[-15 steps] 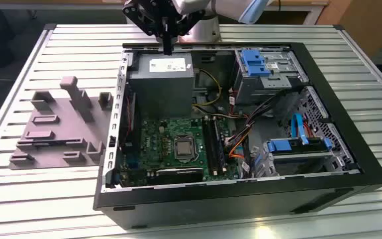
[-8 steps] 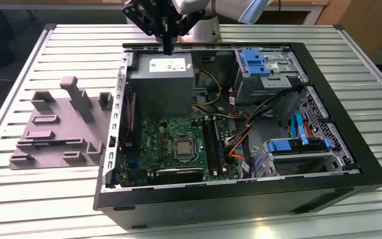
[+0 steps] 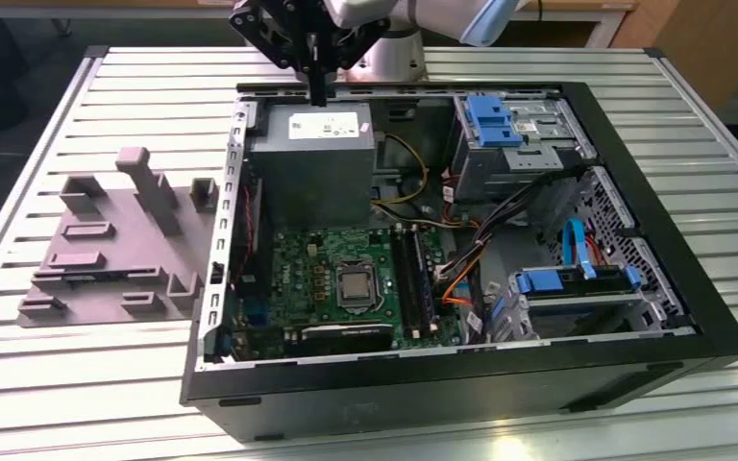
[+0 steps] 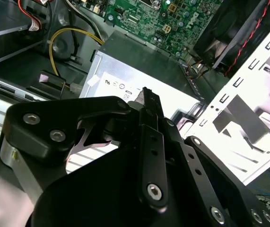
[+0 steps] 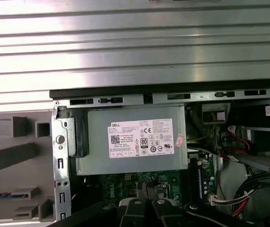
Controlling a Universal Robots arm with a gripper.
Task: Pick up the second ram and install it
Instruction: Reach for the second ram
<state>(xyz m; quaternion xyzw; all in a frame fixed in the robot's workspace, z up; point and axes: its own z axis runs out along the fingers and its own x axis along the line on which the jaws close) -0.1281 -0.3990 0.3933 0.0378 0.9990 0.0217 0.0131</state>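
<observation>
Gripper [image 3: 319, 99], fingers pressed together, hangs over far edge of power supply [image 3: 307, 163], with open air around it above case rim. Power supply box fills far corner of case [image 3: 472, 379] on exterior view's left. Motherboard [image 3: 331, 279], between power supply and near wall, lies open from above. Black socket rails [image 3: 414, 279] on it are clear overhead. Cable bundle [image 3: 465, 283] crowds rails on exterior view's right. Drive cages [image 3: 504, 130] with blue latches block that side. Mauve fixture [image 3: 107, 240] stands outside case on slatted table [image 3: 74, 384], open from above.
</observation>
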